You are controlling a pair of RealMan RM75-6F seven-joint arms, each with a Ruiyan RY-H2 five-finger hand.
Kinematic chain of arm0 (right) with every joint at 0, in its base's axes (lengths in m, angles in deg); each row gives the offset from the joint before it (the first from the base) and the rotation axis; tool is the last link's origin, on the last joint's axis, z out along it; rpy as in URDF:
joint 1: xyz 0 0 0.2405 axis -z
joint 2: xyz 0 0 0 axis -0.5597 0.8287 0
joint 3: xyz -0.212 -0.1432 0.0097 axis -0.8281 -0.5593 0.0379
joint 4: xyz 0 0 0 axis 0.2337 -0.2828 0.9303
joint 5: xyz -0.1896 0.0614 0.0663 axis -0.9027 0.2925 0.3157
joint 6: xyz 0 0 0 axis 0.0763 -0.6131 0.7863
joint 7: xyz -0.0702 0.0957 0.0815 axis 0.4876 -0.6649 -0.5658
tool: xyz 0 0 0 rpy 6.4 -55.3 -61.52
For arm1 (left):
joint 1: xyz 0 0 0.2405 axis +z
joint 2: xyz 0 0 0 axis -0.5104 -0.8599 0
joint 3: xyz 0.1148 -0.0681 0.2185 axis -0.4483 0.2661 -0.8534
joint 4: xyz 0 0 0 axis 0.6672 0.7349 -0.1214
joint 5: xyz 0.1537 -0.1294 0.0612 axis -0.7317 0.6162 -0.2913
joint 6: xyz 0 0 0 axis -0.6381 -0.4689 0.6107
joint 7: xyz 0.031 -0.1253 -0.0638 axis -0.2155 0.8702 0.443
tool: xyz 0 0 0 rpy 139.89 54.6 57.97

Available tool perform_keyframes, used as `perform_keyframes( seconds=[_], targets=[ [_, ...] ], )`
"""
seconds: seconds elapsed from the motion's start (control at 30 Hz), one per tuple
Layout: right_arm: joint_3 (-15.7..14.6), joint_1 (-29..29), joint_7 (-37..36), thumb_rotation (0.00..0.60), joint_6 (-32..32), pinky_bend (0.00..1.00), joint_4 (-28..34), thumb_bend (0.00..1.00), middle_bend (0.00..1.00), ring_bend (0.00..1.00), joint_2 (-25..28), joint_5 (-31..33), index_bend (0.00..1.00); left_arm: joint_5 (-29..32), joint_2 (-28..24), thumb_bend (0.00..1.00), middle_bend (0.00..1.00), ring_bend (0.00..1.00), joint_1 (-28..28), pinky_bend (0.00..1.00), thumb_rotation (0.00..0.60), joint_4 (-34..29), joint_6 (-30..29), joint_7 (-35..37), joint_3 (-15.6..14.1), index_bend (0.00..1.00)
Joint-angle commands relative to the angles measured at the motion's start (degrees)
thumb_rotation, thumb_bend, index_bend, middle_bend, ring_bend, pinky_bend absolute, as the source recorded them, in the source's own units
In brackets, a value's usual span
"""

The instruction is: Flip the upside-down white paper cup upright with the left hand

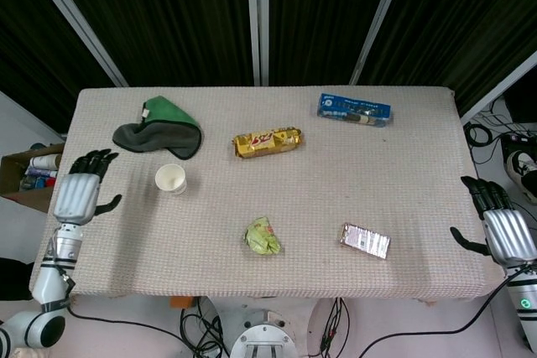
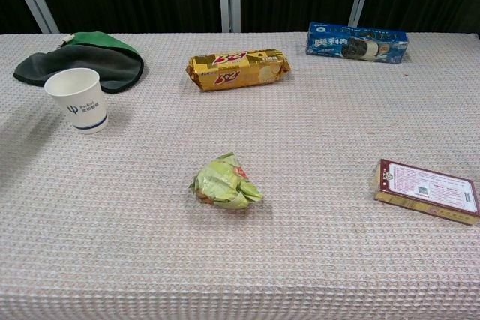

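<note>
The white paper cup point(image 1: 171, 179) point(image 2: 77, 100) stands upright on the table with its mouth up, just in front of the grey and green cloth. My left hand point(image 1: 80, 195) hovers at the table's left edge, well to the left of the cup, fingers spread and holding nothing. At the table's right edge, my right hand point(image 1: 502, 227) is open too. Neither hand shows in the chest view.
A grey and green cloth point(image 1: 159, 132) lies behind the cup. A gold biscuit pack point(image 1: 268, 141), a blue biscuit box point(image 1: 354, 109), a crumpled green wrapper point(image 1: 263, 236) and a small flat box point(image 1: 365, 241) lie on the woven table mat point(image 1: 294, 199). A cardboard box point(image 1: 29, 175) stands off the left edge.
</note>
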State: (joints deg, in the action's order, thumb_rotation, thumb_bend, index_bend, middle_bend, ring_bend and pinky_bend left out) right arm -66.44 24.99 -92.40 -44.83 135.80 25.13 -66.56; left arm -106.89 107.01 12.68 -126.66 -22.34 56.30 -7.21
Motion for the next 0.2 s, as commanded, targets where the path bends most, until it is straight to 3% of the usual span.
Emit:
perform_keyframes(
  seconds=[0.03, 0.2],
  targets=[
    [-0.3, 0.1, -0.7, 0.600, -0.7, 0.09, -0.5, 0.21, 0.11, 0.03, -0.2, -0.8, 0.06, 1.4, -7.2, 0.22, 0.12, 0.10, 8.6, 0.16, 0.600, -8.5, -9.4, -5.7, -3.7, 0.17],
    [-0.8, 0.4, -0.8, 0.600, -2.1, 0.09, 0.0, 0.21, 0.11, 0.03, -1.0, -2.3, 0.07, -1.9, -9.1, 0.22, 0.12, 0.10, 13.6, 0.16, 0.600, -12.1, -14.3, -3.0, -6.7, 0.17]
  ],
)
